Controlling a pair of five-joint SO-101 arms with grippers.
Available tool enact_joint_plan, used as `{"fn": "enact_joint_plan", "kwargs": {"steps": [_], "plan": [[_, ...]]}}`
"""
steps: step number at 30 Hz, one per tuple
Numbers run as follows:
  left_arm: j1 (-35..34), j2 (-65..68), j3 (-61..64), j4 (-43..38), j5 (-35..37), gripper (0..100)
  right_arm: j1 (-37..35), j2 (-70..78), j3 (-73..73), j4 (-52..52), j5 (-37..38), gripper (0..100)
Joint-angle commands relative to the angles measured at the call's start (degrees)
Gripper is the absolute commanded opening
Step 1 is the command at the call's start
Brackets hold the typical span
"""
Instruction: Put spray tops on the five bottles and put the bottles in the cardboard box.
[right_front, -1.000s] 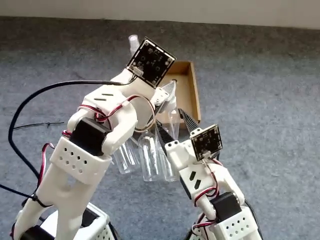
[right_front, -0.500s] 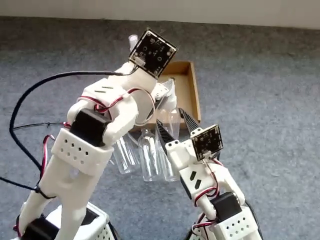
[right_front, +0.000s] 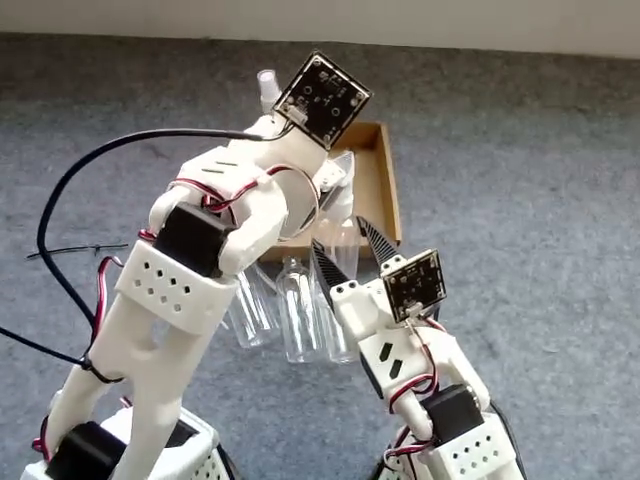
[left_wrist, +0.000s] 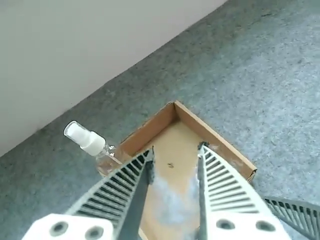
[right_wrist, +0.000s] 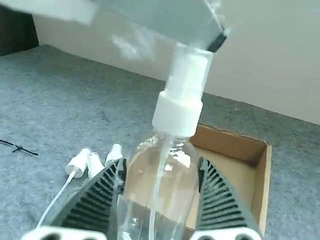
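Observation:
A clear bottle (right_wrist: 160, 190) stands upright between the fingers of my right gripper (right_wrist: 161, 167), which is shut on its body. A white spray top (right_wrist: 182, 100) sits on its neck. My left gripper (left_wrist: 175, 155) comes down from above and is part open at the head of that spray top, a white blur between its fingers. In the high view the left gripper (right_front: 338, 185) hangs over the near end of the cardboard box (right_front: 385, 190), just beyond the right gripper (right_front: 340, 237). The box (left_wrist: 215, 140) is open, with bare floor showing. Another bottle with a spray top (left_wrist: 87, 142) stands in the box.
Clear bottles without tops (right_front: 300, 320) lie on the grey carpet under the arms. Loose spray tops (right_wrist: 82, 162) lie beside them. A black cable tie (right_front: 70, 250) lies to the left. Bare carpet stretches to the right of the box.
The left arm has moved only slightly, its gripper no higher than before. The right arm has kept still.

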Motion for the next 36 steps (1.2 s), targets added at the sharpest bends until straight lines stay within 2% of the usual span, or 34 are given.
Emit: {"fn": "enact_joint_plan", "kwargs": {"steps": [1, 7, 12, 15, 19, 23, 29, 36], "plan": [[-1.36, -1.45, -9.1, 3.16, -0.44, 15, 0.57, -0.84, -1.1, -1.36, -0.18, 0.5], [-5.67, -1.45, -22.46, 15.21, -0.44, 15, 0.57, -0.57, -1.1, -1.36, -0.35, 0.5], [-15.87, -1.54, -28.26, 31.03, -0.7, 15, 0.92, -0.57, -1.19, -1.36, -0.09, 0.5], [-21.23, -1.54, -25.54, 38.42, -0.35, 15, 0.92, -0.48, -1.45, -1.36, 0.0, 0.5], [-27.3, -3.38, -12.09, 38.86, 1.14, 15, 0.92, -0.31, -1.98, -1.45, 4.75, 0.5], [-28.88, -9.8, 8.48, 28.13, 1.49, 15, 0.92, 3.03, -6.55, -1.54, 5.71, 0.5], [-29.49, -24.04, 39.16, 7.3, 1.58, 15, 0.92, 23.96, -20.79, -4.35, 5.71, 0.5], [-35.91, -27.91, 57.36, -9.05, 1.58, 15, 0.66, 53.49, -38.73, -13.05, 5.8, 0.5]]}}
